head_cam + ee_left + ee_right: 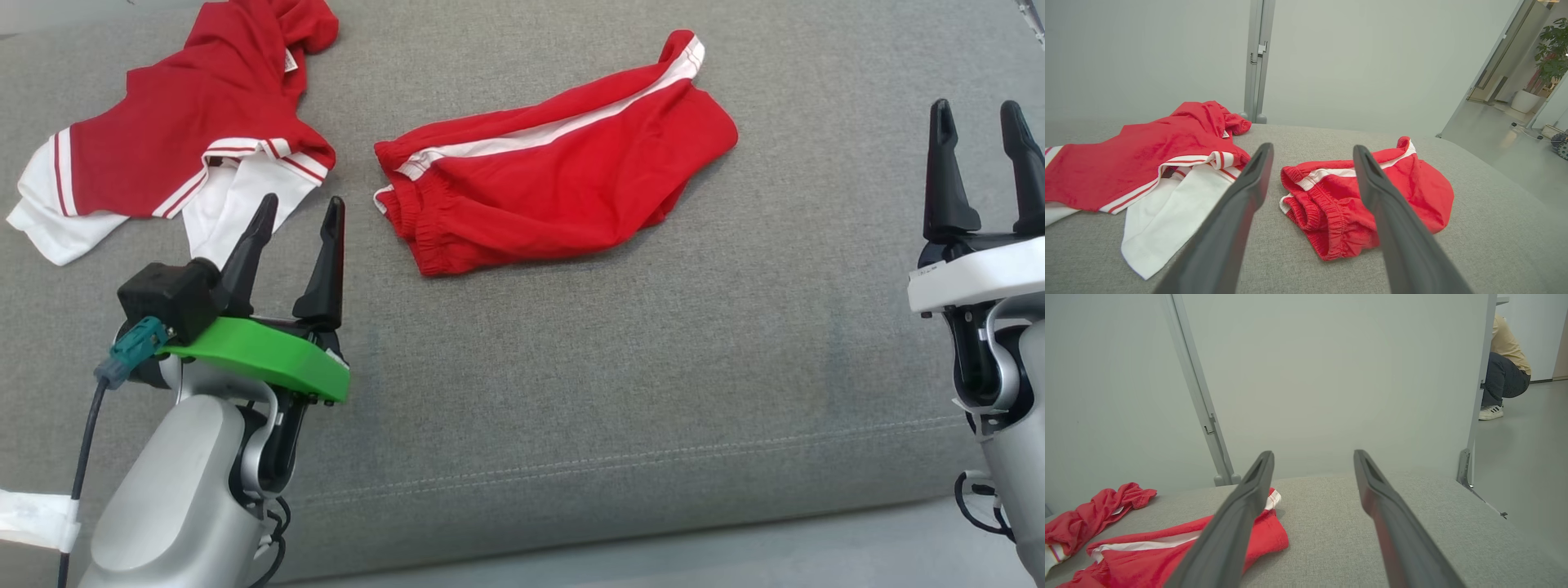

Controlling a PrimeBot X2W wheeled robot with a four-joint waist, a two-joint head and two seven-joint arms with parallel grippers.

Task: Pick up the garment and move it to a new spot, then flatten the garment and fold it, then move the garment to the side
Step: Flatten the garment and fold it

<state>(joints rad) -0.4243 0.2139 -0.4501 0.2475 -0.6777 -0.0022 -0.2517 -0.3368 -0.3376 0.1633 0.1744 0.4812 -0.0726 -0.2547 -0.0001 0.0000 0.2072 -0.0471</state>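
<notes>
We would pinch the red shorts [555, 163], which we take for the garment, at the elastic waistband and the far leg hem, gathering all layers so nothing trails. They lie rumpled mid-bench [571, 367], just ahead and right of our left gripper [302, 202], well left of our right gripper [976, 107]; both stand wide open, empty.

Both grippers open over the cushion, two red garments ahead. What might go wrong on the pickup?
1. The left gripper hovers beside the white sleeve of the shirt; reaching for the shorts, it may snag the shirt instead.
2. The shorts are bunched at the waistband, so a pinch there may catch several layers and hinder flattening.
3. The right gripper stands far off to the side, so a two-handed lift may start uneven.
</notes>
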